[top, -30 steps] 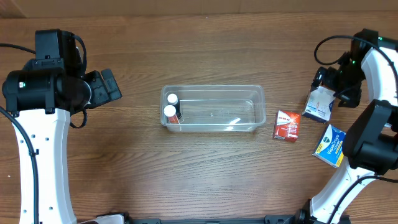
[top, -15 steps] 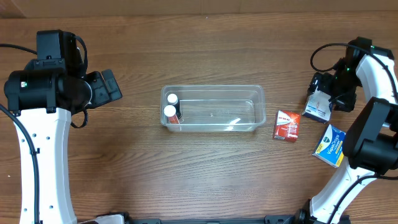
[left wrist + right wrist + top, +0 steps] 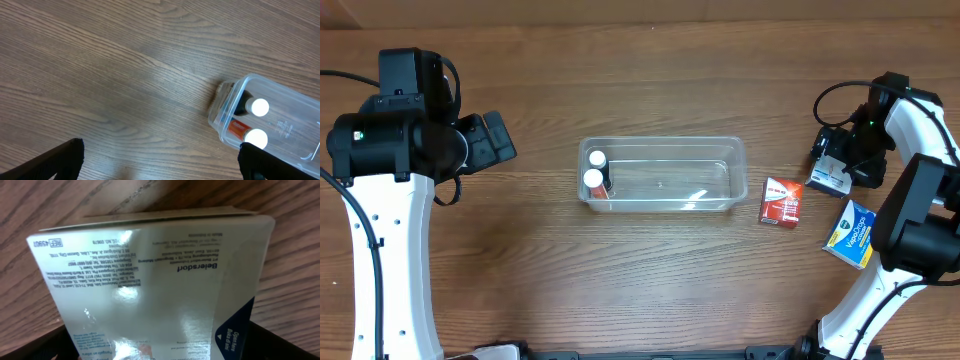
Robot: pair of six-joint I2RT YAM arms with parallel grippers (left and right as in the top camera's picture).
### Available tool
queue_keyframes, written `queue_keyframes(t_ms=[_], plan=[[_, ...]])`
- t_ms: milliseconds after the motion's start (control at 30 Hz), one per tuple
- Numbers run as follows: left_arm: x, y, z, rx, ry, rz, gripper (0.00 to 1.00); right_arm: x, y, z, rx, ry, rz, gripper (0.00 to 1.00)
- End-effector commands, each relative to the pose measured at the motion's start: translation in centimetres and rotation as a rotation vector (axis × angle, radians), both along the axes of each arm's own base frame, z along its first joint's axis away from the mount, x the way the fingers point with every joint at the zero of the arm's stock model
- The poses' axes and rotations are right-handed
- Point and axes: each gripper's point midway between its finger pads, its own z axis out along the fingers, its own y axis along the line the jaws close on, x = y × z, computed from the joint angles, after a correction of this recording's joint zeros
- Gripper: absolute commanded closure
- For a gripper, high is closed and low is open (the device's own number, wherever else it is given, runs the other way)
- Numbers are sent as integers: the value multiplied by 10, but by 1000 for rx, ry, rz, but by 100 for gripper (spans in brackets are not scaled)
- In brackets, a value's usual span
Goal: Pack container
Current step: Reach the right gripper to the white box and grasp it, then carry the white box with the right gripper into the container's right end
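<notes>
The clear container (image 3: 663, 142) lies at the table's middle and holds two white-capped bottles (image 3: 594, 171) at its left end. It also shows in the left wrist view (image 3: 280, 100) with the bottles (image 3: 256, 122). My left gripper (image 3: 496, 140) is open and empty over bare wood, left of the container; its fingers (image 3: 160, 167) are wide apart. My right gripper (image 3: 842, 158) is open around a white and blue box (image 3: 828, 176) at the far right. That box (image 3: 150, 275) fills the right wrist view between the fingers (image 3: 165, 352).
A red box (image 3: 781, 202) lies just right of the container. A blue and yellow box (image 3: 849, 234) lies at the right edge, near the right arm's base. Bare wood surrounds the container.
My right gripper has shifted a little left and toward the front, and the white and blue box stayed in place. The left arm has not moved.
</notes>
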Motion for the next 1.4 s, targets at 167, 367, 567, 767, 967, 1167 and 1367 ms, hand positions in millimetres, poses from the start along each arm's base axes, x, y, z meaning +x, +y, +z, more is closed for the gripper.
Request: queue_keyframes(t_ms=[167,367,567,767,967,1167,1367], plan=[[-1,1,0,7,-1,-10,0,-1,-1,-1,-12,2,10,14],[-1,0,0,7,-1,-10,0,0,-2,-1,-14,-2,10,15],[-1,0,0,7,-1,-10,0,4,-3,1,-18,-14,9,28],[-1,0,0,7,-1,-10,0,15,-6,23,-32,-59,3,28],[-1,0,0,7,-1,-10,0,21,-4,84,-68,-177,-9,30],[-1,0,0,7,-1,-10,0,1,56,191,-99,-364,122,30],[-1,0,0,7,-1,-10,0,-39,167,251,-41,-503,359,29]])
